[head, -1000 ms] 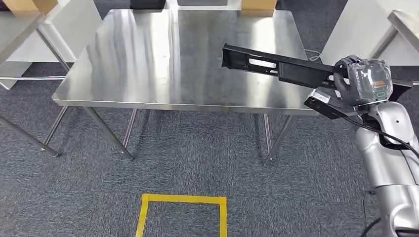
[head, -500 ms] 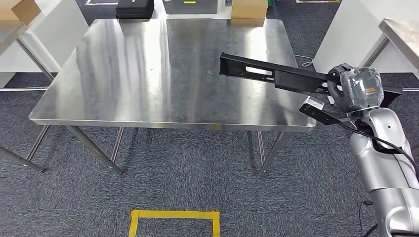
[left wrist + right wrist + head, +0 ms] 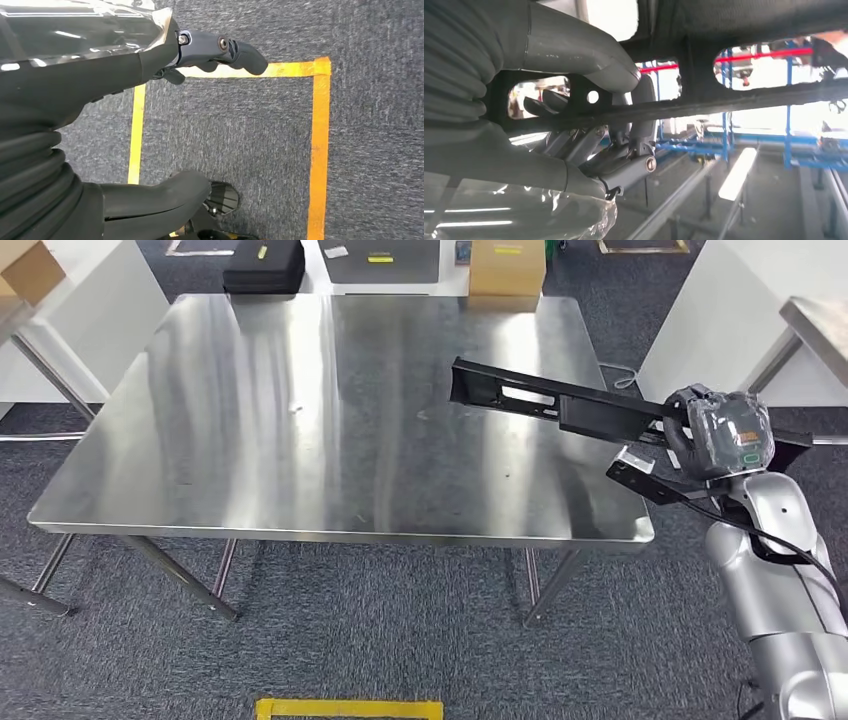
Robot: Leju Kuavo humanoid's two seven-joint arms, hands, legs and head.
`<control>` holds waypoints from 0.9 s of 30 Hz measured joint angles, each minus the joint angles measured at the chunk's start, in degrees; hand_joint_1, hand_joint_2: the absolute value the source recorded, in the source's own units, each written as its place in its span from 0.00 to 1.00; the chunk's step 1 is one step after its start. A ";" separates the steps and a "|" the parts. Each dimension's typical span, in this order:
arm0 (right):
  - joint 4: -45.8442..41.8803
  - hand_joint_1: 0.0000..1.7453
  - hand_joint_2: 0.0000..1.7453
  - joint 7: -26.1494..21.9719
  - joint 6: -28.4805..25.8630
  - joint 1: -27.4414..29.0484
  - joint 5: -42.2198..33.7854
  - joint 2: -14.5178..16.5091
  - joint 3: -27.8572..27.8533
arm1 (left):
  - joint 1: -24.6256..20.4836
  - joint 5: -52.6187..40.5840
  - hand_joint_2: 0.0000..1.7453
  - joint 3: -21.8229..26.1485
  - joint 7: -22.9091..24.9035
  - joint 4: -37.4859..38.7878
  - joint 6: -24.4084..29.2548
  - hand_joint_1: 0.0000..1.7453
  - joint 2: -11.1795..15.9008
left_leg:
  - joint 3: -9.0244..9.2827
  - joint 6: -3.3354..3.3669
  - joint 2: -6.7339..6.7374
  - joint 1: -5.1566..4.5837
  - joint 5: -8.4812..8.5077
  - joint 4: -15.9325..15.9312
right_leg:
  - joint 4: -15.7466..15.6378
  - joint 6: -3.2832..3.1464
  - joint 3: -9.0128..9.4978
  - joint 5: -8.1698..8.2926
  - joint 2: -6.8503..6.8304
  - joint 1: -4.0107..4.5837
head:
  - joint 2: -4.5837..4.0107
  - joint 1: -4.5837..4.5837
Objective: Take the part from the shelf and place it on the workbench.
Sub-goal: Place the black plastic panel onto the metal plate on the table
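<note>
One long black part (image 3: 560, 405) is the whole job here, and the right robot hand (image 3: 715, 435) grips it near its right end, at the right of the head view. In the right wrist view the fingers (image 3: 589, 145) wrap round a bar of the part's slotted frame, so the hold looks firm. Most of the part reaches leftward, raised above the right half of the steel surface (image 3: 250, 420); its far end hangs about mid-frame, and its gripped end lies past the surface's right edge. It does not look to be resting on the steel yet.

The left robot hand (image 3: 150, 120) hangs over grey carpet and a yellow tape square (image 3: 320, 145); it holds nothing and its fingers are spread.

The step in hand looks like the set-down. To do it well, I would bring the gripped end inward until the whole part lies over the steel, clear of the right edge, then lower it level so both ends meet the surface together. Held at one end, so long a piece will tend to droop or swing, so the descent should be slow. The fingers should open only once the part's weight sits on the steel, then draw back along the bar without hooking the slots. A cardboard box (image 3: 507, 267) and a black case (image 3: 264, 267) sit beyond the far edge at upper centre, well apart from the drop spot.
</note>
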 joint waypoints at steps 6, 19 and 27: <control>0.33 1.00 1.00 0.11 0.30 -0.63 0.31 0.56 -0.04 | -0.31 -0.02 1.00 0.01 -0.23 -0.01 0.36 0.00 0.05 | -8.56 -2.72 1.98 1.19 -3.51 13.27 | 0.04 -2.71 1.63 -1.47 0.03 -0.76 | 0.00 -0.63; 20.53 1.00 1.00 3.09 1.26 -16.67 7.71 10.86 3.38 | -1.15 -1.95 1.00 -0.06 -1.56 -0.03 3.51 0.00 0.19 | -6.27 -0.57 3.02 1.59 6.75 -1.01 | 2.05 -1.32 2.47 -4.23 0.35 -0.39 | 0.00 -0.41; 35.28 1.00 1.00 8.72 -0.28 -25.49 11.93 21.72 7.34 | -2.40 -5.13 1.00 -1.23 -2.68 -0.03 4.84 0.00 -0.30 | -6.12 -0.64 1.64 1.30 6.45 -0.35 | 5.50 -0.70 0.51 -4.39 0.22 -0.13 | 0.00 -0.34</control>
